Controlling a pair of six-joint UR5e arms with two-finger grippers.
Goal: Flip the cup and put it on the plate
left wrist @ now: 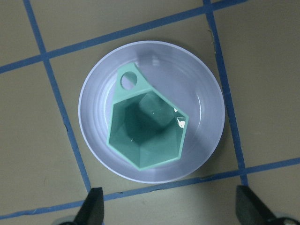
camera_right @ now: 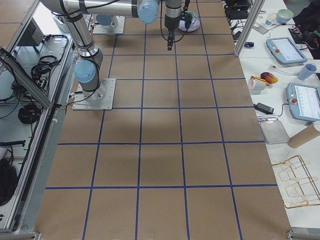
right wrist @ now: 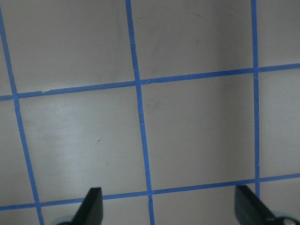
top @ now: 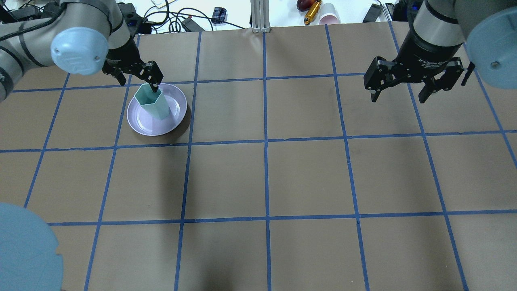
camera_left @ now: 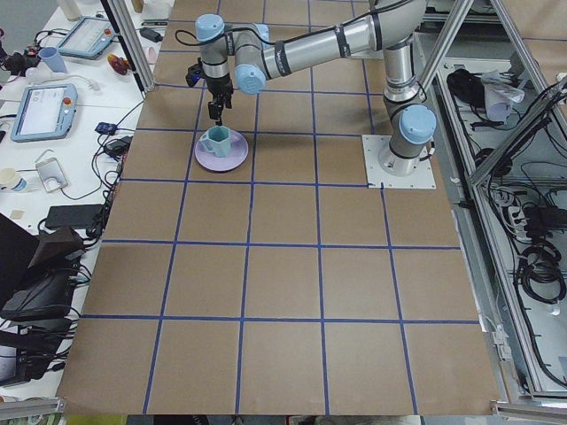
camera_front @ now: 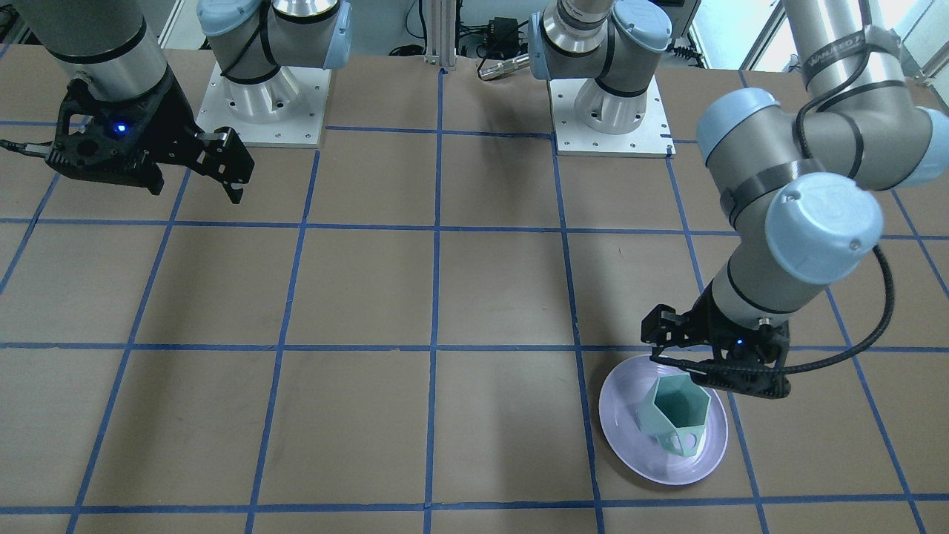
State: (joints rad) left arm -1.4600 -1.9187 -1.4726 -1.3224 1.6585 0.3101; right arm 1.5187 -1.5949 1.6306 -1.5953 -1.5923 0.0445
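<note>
The mint-green faceted cup stands upright, mouth up, on the lavender plate; its teal inside shows, and its handle points away from the robot. It also shows in the overhead view on the plate, and in the front view on the plate. My left gripper is open and empty, hovering above the cup with its fingers wide apart; it shows in the overhead view. My right gripper is open and empty, high over the table's other side.
The brown table carries a grid of blue tape lines. Both arm bases are at the robot's edge. Cables, a pink cup and small items lie beyond the far edge.
</note>
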